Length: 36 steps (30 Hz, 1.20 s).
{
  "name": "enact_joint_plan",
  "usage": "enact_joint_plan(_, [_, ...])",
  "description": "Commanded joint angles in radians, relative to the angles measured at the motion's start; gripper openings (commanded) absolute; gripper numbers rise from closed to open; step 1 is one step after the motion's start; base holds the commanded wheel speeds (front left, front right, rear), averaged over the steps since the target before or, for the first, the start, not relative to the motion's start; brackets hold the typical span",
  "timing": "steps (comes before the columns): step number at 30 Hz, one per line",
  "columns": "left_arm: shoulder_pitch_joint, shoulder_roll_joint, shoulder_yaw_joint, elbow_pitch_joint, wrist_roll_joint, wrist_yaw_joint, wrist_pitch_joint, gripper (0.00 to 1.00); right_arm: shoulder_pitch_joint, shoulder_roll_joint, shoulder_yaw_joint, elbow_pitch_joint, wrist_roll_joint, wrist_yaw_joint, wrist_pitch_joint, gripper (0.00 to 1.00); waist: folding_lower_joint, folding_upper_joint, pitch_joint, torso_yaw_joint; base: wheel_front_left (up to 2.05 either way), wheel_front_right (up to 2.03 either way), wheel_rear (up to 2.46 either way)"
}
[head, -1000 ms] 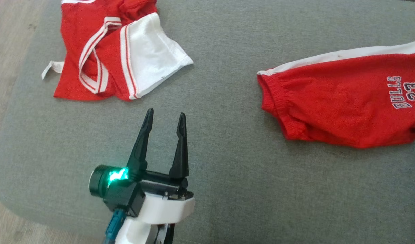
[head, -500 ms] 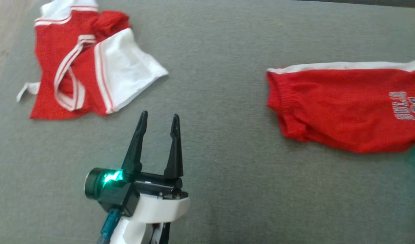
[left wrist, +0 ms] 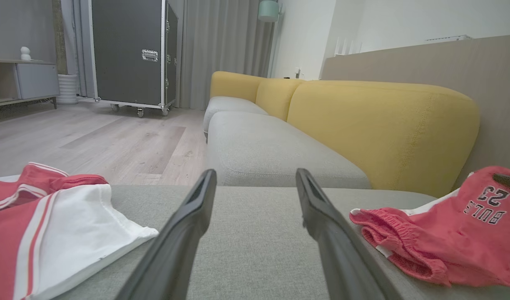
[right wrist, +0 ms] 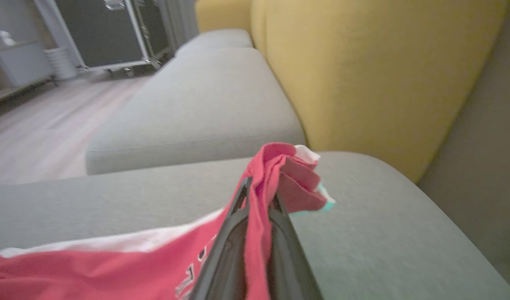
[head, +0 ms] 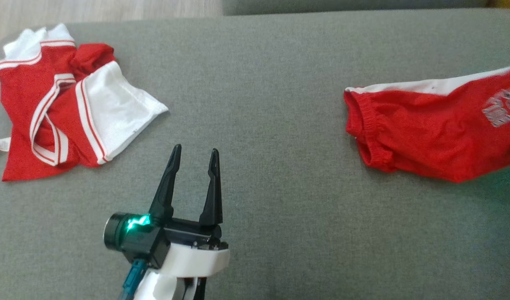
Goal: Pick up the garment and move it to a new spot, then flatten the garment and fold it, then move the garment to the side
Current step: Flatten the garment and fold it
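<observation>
The left tool point(head: 195, 152) hangs over the grey cushion point(head: 279, 233) with its two fingers apart and nothing between them. The red shorts point(head: 425, 133), printed with "23", lie on that cushion well to the right of the left tool, with the waistband end nearest it. The right tool point(right wrist: 259, 189) is clamped on a bunched fold at the shorts' end farthest from the left tool, and that fold stands up off the cushion. A crumpled red and white jersey point(head: 51, 121) lies to the left of the left tool, apart from it.
</observation>
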Motion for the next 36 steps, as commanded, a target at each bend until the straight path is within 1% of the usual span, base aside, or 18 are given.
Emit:
enact_joint_plan(1, [0.000,-0.002,0.031,-0.025,0.008,-0.001,-0.005,1.00,-0.013,-0.005,0.024,-0.047,-0.014,-0.001,-0.013,0.00,0.0000,-0.0001,-0.026,0.003,0.00,0.00,0.00])
enact_joint_plan(7, [0.032,-0.002,0.027,-0.018,-0.006,-0.008,-0.005,1.00,0.011,0.095,0.103,-0.168,-0.030,-0.001,0.016,0.00,0.0000,-0.0001,-0.083,0.037,0.00,0.00,0.00])
enact_joint_plan(10, [0.047,-0.002,0.026,-0.021,-0.013,-0.009,-0.005,1.00,0.029,0.163,0.144,-0.207,-0.039,-0.001,0.035,0.00,0.0000,-0.0001,-0.095,0.051,0.00,0.00,0.00])
enact_joint_plan(12, [0.054,-0.002,0.021,-0.021,-0.018,-0.010,-0.005,1.00,0.038,0.215,0.178,-0.215,-0.067,-0.001,0.038,0.00,0.0000,-0.0001,-0.101,0.062,0.00,0.00,0.00])
enact_joint_plan(13, [0.056,-0.002,0.015,-0.021,-0.021,-0.011,-0.005,1.00,0.046,0.245,0.193,-0.209,-0.078,-0.001,0.045,0.28,0.0000,-0.0001,-0.104,0.068,0.00,0.00,0.00])
enact_joint_plan(14, [0.057,-0.002,0.010,-0.020,-0.024,-0.012,-0.005,1.00,0.053,0.272,0.202,-0.199,-0.089,-0.001,0.046,1.00,0.0000,-0.0001,-0.107,0.074,0.00,0.00,0.00])
enact_joint_plan(15, [0.057,-0.002,0.004,-0.018,-0.026,-0.013,-0.005,1.00,0.061,0.295,0.209,-0.191,-0.101,-0.001,0.045,1.00,0.0000,-0.0001,-0.111,0.080,0.00,0.00,0.00])
enact_joint_plan(16, [0.057,-0.002,0.004,-0.018,-0.026,-0.013,-0.005,1.00,0.061,0.295,0.209,-0.191,-0.101,-0.001,0.045,1.00,0.0000,-0.0001,-0.111,0.080,0.00,0.00,0.00])
enact_joint_plan(19, [0.060,-0.002,0.000,-0.019,-0.027,-0.008,-0.005,1.00,0.089,0.341,0.203,-0.198,-0.105,-0.001,0.022,1.00,0.0000,-0.0001,-0.130,0.093,0.00,0.00,0.00])
enact_joint_plan(22, [0.081,-0.002,0.023,-0.019,-0.023,0.007,-0.005,1.00,0.123,0.332,0.160,-0.240,-0.127,-0.001,-0.014,1.00,0.0000,-0.0001,-0.157,0.089,0.00,0.00,0.00])
enact_joint_plan(25, [0.115,-0.002,0.058,-0.015,-0.018,0.021,-0.005,1.00,0.184,0.302,0.115,-0.303,-0.178,-0.001,-0.030,1.00,0.0000,-0.0001,-0.189,0.069,0.00,0.00,0.00])
enact_joint_plan(27, [0.143,-0.001,0.083,-0.010,-0.002,0.027,-0.005,1.00,0.239,0.293,0.063,-0.366,-0.202,-0.001,-0.032,1.00,0.0000,-0.0001,-0.211,0.049,0.00,0.00,0.00])
enact_joint_plan(31, [0.200,0.001,0.132,-0.008,0.035,0.048,-0.005,1.00,0.386,0.296,-0.064,-0.535,-0.282,-0.001,-0.033,1.00,0.0000,-0.0001,-0.231,0.007,0.00,0.00,0.00])
enact_joint_plan(33, [0.223,0.001,0.151,-0.018,0.042,0.049,-0.005,1.00,0.467,0.311,-0.132,-0.612,-0.339,-0.001,-0.033,1.00,0.0000,-0.0001,-0.243,-0.006,0.00,0.00,0.00])
enact_joint_plan(36, [0.265,0.000,0.180,-0.025,0.052,0.052,-0.005,1.00,0.591,0.356,-0.211,-0.686,-0.390,-0.001,-0.033,1.00,0.0000,-0.0001,-0.267,-0.025,0.00,0.00,0.00])
